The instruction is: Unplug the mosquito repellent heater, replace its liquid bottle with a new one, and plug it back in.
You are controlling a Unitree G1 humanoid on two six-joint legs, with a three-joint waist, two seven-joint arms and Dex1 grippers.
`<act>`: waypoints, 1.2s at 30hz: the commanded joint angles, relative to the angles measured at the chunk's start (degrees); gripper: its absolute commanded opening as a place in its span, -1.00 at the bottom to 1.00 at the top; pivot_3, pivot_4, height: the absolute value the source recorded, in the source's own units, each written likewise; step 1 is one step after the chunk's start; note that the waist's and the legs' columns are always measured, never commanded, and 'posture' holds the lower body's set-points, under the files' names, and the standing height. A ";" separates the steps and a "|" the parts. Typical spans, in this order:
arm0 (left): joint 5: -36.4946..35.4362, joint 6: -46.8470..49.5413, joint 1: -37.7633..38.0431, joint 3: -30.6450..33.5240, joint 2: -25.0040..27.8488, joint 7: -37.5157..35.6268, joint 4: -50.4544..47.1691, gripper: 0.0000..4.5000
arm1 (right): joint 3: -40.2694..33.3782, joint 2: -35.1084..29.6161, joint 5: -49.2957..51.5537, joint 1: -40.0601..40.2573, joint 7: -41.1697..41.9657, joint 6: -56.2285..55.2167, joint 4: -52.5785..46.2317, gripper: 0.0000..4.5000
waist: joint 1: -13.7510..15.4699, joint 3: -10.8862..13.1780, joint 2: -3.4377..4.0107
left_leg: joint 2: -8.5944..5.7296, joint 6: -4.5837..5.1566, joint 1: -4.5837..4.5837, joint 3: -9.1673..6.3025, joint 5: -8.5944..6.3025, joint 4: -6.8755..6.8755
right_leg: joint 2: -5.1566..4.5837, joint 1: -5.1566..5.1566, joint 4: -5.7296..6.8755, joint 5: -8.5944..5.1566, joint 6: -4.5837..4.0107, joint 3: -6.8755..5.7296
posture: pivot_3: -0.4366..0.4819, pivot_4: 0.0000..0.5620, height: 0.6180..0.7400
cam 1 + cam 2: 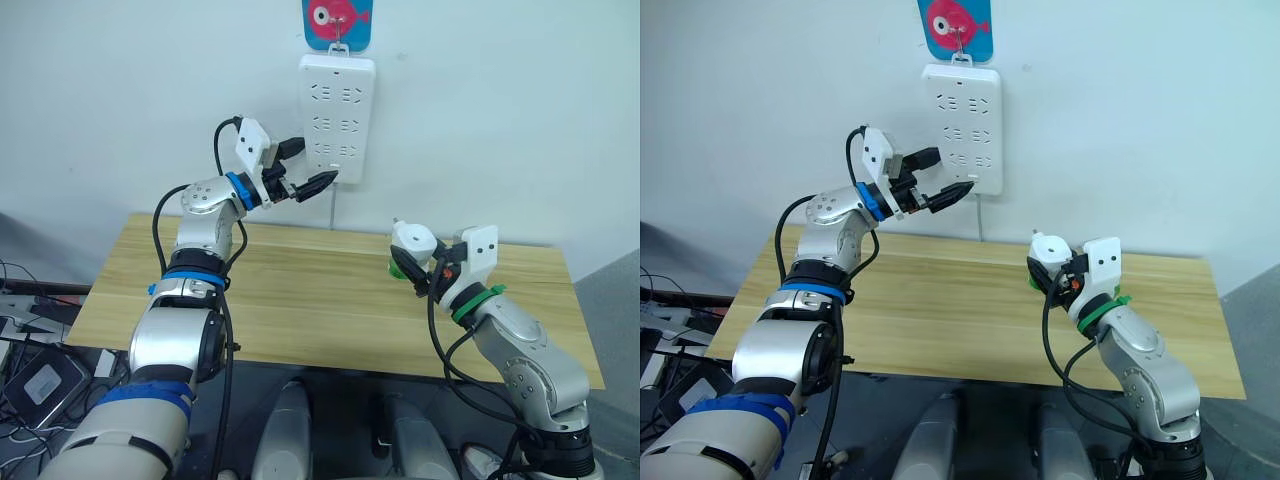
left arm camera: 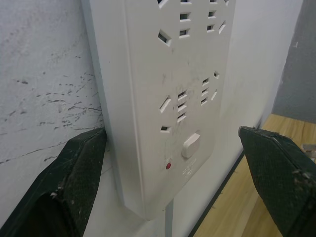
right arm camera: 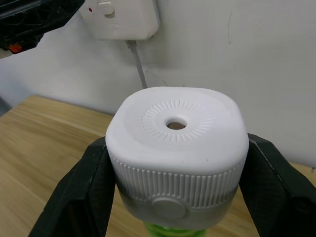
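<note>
Heater (image 3: 177, 148) first: we see a small white block with rounded corners, a round hole in its top face ringed by fine radial ribs, a band of vertical ridges around its side, and a round button low on the front. Beneath it a bit of bright green shows, the top of the liquid bottle (image 1: 399, 268). The right gripper (image 1: 418, 262) is clenched on the mosquito repellent heater, one black finger pressed to each side, holding it upright above the wooden table (image 1: 300, 300) near the table's back edge, well below and to the right of the power strip (image 1: 337, 118).

That long white strip hangs on the wall (image 1: 120, 90) from a hook under a blue card with a pink fish (image 1: 337, 22). We see its rows of sockets unoccupied, a rocker switch and a small red light near its lower end, and a grey cord running down from it to the table.

The left gripper (image 1: 311, 181) is raised at the strip's lower left corner, its fingers spread apart with nothing between them; in the left wrist view one finger (image 2: 69, 182) sits beside the strip's edge against the wall and the other out in front of its face.
</note>
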 commanded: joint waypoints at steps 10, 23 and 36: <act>-5.77 13.57 -2.86 2.71 -1.41 -4.82 -5.99 0.83 | -2.16 -0.64 4.75 -1.17 0.02 3.48 -5.74 0.38 | -0.68 0.00 0.00 | 0.02 0.00 0.00 -0.07 0.00 -0.01 | 0.01 -0.01 0.02 0.00 0.00 -0.05 | 0.43 -0.07 1.00; -7.26 21.15 -2.94 3.26 -0.37 -7.71 -8.33 -0.41 | -4.48 -0.21 15.13 -12.63 -7.13 18.93 -13.09 0.38 | -1.30 0.00 0.00 | 0.03 0.00 0.00 -0.10 0.01 0.03 | 0.02 -0.01 0.07 0.00 -0.01 -0.07 | 0.40 -0.07 1.00; -6.49 21.79 -2.16 2.95 -0.24 -7.80 -9.50 -0.41 | -4.85 0.19 14.69 -32.31 -13.92 29.28 -6.31 0.38 | -1.30 0.00 0.00 | 0.01 0.00 -0.04 -0.19 0.01 0.00 | 0.00 -0.02 0.08 0.17 -0.30 -0.19 | 0.42 -0.15 1.00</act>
